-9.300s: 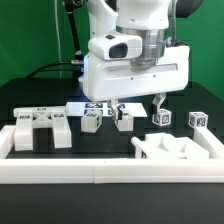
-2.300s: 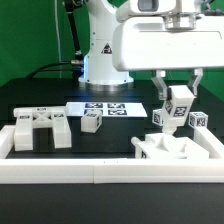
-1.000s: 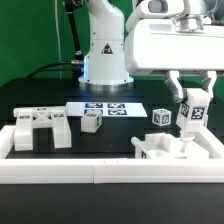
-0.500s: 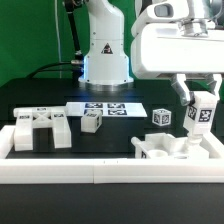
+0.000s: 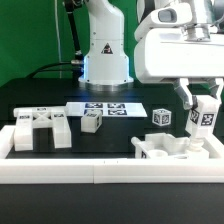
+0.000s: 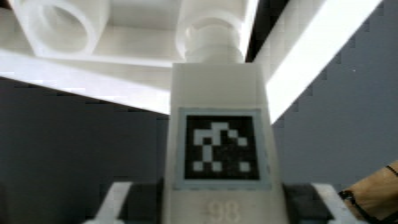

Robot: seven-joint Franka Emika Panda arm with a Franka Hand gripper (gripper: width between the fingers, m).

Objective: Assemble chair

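My gripper (image 5: 204, 106) is shut on a white chair leg (image 5: 205, 120) that hangs tilted, its tag facing outward. It hovers just above the exterior view's right end of a chunky white chair block (image 5: 163, 150) with round sockets. In the wrist view the leg (image 6: 221, 120) fills the middle, a finger (image 6: 125, 203) pressing on each side. The leg's rounded tip points at the socketed block (image 6: 89, 35) beyond it. Whether the tip touches the block I cannot tell.
A slotted white chair part (image 5: 40, 128) lies at the exterior view's left. A short leg (image 5: 92, 121) and a tagged cube (image 5: 161, 117) sit mid-table near the marker board (image 5: 105, 108). The long white border rail (image 5: 100, 172) runs along the front.
The gripper has carried the leg toward the exterior view's right and slightly higher, ending over the right end of the socketed block. The grip has closed on the leg.
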